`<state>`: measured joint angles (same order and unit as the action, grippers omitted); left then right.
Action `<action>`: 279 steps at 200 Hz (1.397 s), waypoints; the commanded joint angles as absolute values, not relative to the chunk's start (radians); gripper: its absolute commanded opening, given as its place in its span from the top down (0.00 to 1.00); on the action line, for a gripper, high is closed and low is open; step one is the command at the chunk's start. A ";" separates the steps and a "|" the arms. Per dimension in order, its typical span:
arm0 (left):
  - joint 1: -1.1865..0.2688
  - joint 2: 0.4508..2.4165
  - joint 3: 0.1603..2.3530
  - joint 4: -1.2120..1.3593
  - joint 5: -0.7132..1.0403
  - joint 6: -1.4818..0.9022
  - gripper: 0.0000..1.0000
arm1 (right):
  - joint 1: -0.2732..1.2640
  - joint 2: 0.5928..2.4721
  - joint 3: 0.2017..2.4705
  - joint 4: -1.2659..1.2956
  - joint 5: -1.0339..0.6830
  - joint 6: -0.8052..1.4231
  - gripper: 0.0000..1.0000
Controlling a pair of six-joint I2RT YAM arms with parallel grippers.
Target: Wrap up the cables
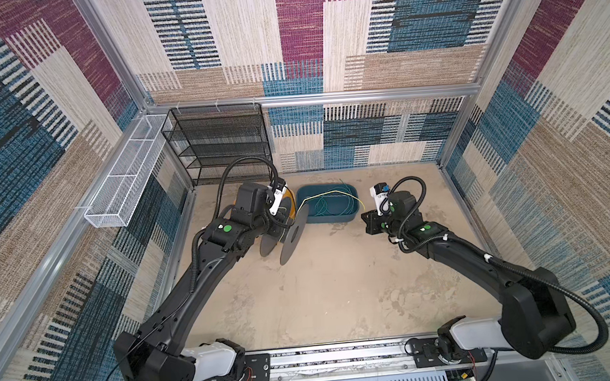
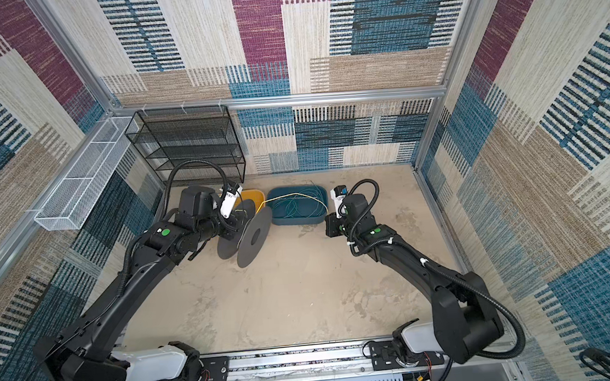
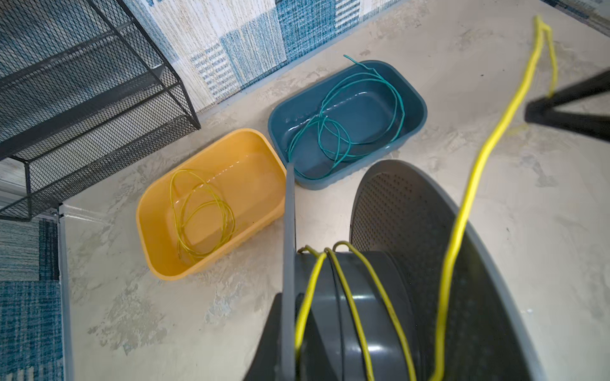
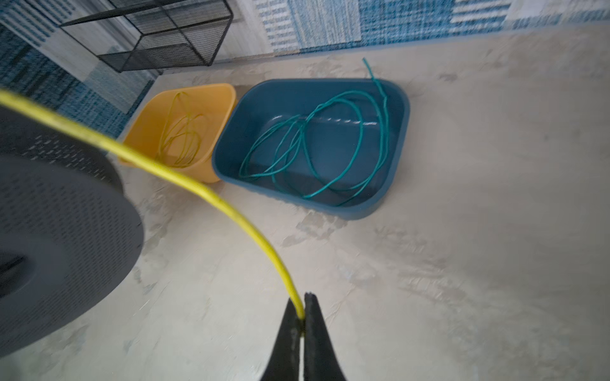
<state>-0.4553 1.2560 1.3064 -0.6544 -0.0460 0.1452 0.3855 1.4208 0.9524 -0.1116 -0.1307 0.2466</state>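
In a top view, a dark grey plastic spool (image 1: 293,235) tilts beside the blue plastic tub (image 1: 334,218), with bare beige desk (image 1: 321,299) in front.

In the left wrist view, the left pincer (image 3: 288,298) is mostly hidden and seems clamped together on the spool's flange. A bright yellow cable (image 3: 470,198) is wound round the hub.

In the right wrist view, the right pincer (image 4: 301,298) pinches that cable, and a teal cable (image 4: 362,135) lies coiled in the tub.

Yellow cable (image 4: 231,210) is bright; teal cable (image 4: 360,138) lies in dark blue bin (image 4: 397,158); mustard bin (image 4: 148,125) at its nine o'clock; dotted spool (image 4: 66,204) is dark grey.
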 commanded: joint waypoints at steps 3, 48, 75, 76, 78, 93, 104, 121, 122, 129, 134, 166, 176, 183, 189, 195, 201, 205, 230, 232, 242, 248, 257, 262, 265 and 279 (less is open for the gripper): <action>-0.453 1.190 1.306 -0.675 0.016 0.119 1.00 | 0.381 1.522 1.011 -0.053 -0.072 0.194 1.00; -0.389 1.145 1.424 -0.661 0.167 0.007 1.00 | 0.388 1.618 0.964 -0.002 -0.027 0.189 1.00; -0.335 1.176 1.490 -0.611 0.238 -0.075 1.00 | 0.444 1.622 0.905 0.022 -0.009 0.195 1.00; -0.333 1.177 1.492 -0.609 0.241 -0.078 1.00 | 0.447 1.623 0.904 0.023 -0.009 0.196 1.00; -0.331 1.181 1.497 -0.605 0.245 -0.084 1.00 | 0.455 1.625 0.899 0.025 -0.009 0.199 1.00; -0.316 1.204 1.522 -0.574 0.259 -0.120 1.00 | 0.504 1.632 0.870 0.042 -0.005 0.216 1.00; -0.305 1.220 1.534 -0.545 0.254 -0.149 1.00 | 0.543 1.642 0.851 0.045 0.017 0.222 1.00; -0.280 1.245 1.558 -0.502 0.228 -0.186 1.00 | 0.609 1.645 0.813 0.044 0.054 0.232 1.00; -0.278 1.247 1.559 -0.500 0.228 -0.190 1.00 | 0.614 1.644 0.810 0.044 0.057 0.233 1.00; -0.265 1.260 1.573 -0.488 0.220 -0.209 1.00 | 0.641 1.638 0.786 0.047 0.072 0.241 1.00; -0.256 1.270 1.583 -0.478 0.213 -0.221 1.00 | 0.660 1.630 0.768 0.049 0.080 0.248 1.00; -0.230 1.324 1.610 -0.385 0.121 -0.307 1.00 | 0.818 1.581 0.702 0.023 0.168 0.298 1.00; -0.231 1.347 1.612 -0.346 0.089 -0.332 1.00 | 0.868 1.568 0.697 0.009 0.205 0.314 1.00; -0.231 1.364 1.615 -0.328 0.066 -0.353 1.00 | 0.899 1.560 0.699 0.001 0.222 0.321 1.00; -0.231 1.381 1.615 -0.309 0.050 -0.366 1.00 | 0.923 1.554 0.705 -0.013 0.239 0.325 1.00; -0.234 1.398 1.621 -0.298 0.028 -0.375 1.00 | 0.948 1.549 0.712 -0.026 0.256 0.327 1.00; -0.236 1.412 1.621 -0.286 0.008 -0.387 1.00 | 0.973 1.543 0.722 -0.043 0.274 0.331 1.00; -0.237 1.420 1.621 -0.275 -0.005 -0.394 1.00 | 0.991 1.538 0.729 -0.054 0.286 0.335 1.00; -0.252 1.466 1.618 -0.228 -0.127 -0.400 1.00 | 1.100 1.507 0.778 -0.107 0.336 0.348 1.00; -0.255 1.470 1.620 -0.226 -0.138 -0.398 1.00 | 1.109 1.505 0.783 -0.112 0.340 0.348 1.00; -0.265 1.487 1.627 -0.224 -0.187 -0.385 1.00 | 1.151 1.496 0.811 -0.138 0.359 0.354 1.00; -0.272 1.499 1.629 -0.218 -0.217 -0.377 1.00 | 1.176 1.491 0.826 -0.149 0.364 0.354 1.00; -0.281 1.514 1.634 -0.215 -0.253 -0.367 1.00 | 1.215 1.484 0.848 -0.163 0.377 0.354 1.00; -0.287 1.521 1.637 -0.213 -0.274 -0.359 1.00 | 1.235 1.481 0.857 -0.168 0.384 0.356 1.00; -0.290 1.525 1.640 -0.213 -0.287 -0.355 1.00 | 1.245 1.479 0.865 -0.172 0.384 0.356 1.00; -0.305 1.544 1.646 -0.207 -0.342 -0.338 1.00 | 1.293 1.479 0.897 -0.192 0.396 0.358 1.00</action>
<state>-0.2916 1.5276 1.6184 -0.4473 -0.1261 -0.3435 1.2312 1.4860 0.8589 -0.0719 0.3798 0.3508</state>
